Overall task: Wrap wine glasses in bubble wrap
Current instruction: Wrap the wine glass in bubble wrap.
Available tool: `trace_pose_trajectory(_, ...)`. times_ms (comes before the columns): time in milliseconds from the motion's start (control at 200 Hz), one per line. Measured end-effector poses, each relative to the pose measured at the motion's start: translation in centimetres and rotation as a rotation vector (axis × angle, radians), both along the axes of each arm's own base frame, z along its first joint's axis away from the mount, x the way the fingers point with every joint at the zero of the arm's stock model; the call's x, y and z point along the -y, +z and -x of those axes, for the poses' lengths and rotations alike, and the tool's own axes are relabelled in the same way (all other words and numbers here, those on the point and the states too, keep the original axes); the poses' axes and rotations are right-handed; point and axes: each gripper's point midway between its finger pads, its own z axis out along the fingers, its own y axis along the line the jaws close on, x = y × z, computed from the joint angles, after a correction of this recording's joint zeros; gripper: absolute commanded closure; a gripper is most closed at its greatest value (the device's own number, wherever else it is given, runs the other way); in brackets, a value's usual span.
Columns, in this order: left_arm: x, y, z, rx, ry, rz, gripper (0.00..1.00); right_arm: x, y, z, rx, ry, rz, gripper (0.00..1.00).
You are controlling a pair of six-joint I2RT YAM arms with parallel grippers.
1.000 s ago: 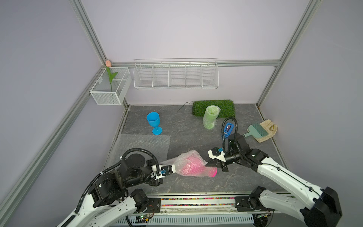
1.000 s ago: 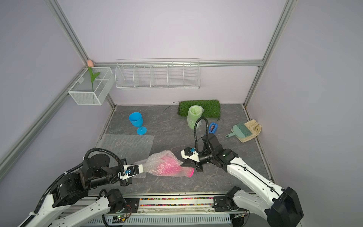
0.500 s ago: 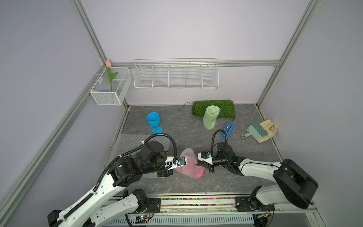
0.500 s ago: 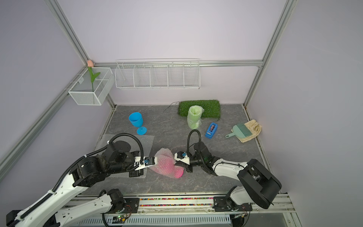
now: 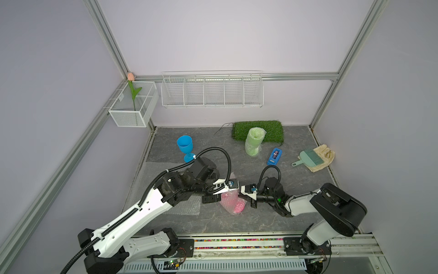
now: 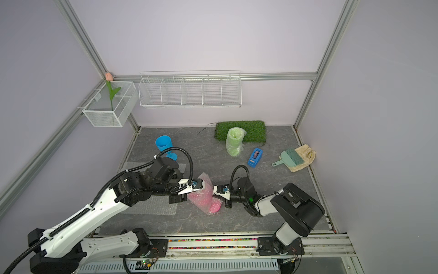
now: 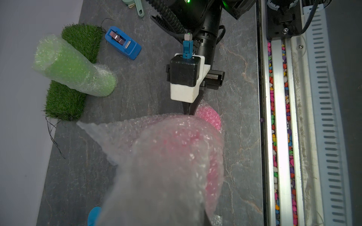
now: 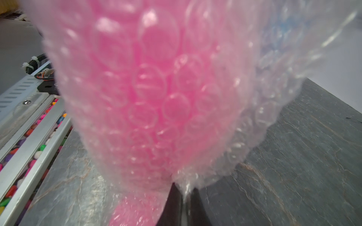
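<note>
**Pink goblet [image 5: 237, 207] in a loose sleeve of bubble wrap [image 6: 204, 180].** The bundle is shown tilted, near the front middle of the table [image 5: 237, 225], between the two arms. Whether it rests on the table cannot be told.

- **Grip:** The right gripper [image 8: 185, 192] is closed on a thin pinch of film beside the goblet's narrow end, not on the goblet itself. The left gripper [image 5: 220, 198] is closed too. It is judged to be clamped on the flared end of the wrap, though its fingers are buried under film in the left wrist view.
- **Risks:**
  - Because only film is held, the goblet may be let slide out of the sleeve if the bundle is tipped more steeply.
  - The thin pinch may be torn or pulled free if the arms are drawn apart.
  - The roll may be sprung open on release, since no tape is seen on it.
- **Other goblets:** The blue goblet [image 5: 184, 144] is shown bare at the back left. The green goblet [image 5: 254, 141] is shown wrapped, by the grass mat [image 5: 272, 132].
</note>
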Motion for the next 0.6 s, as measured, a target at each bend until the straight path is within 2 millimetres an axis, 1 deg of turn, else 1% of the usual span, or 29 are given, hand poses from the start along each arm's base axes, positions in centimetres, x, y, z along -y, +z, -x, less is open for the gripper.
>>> trace_pose_trajectory(235,2.2,-2.5,-0.5,-0.084,-0.014,-0.069,1.0,0.5,-0.6,-0.2,-0.013,-0.012,0.019,0.93)
trace_pose_trajectory(450,3.6,-6.8,0.1,-0.222,-0.047,-0.184,1.0,0.5,-0.6,-0.3,-0.014,-0.013,0.019,0.93)
trace_pose_trajectory(600,4.3,-9.2,0.5,-0.304,-0.061,-0.232,1.0,0.5,-0.6,-0.2,-0.017,-0.012,0.02,0.93)
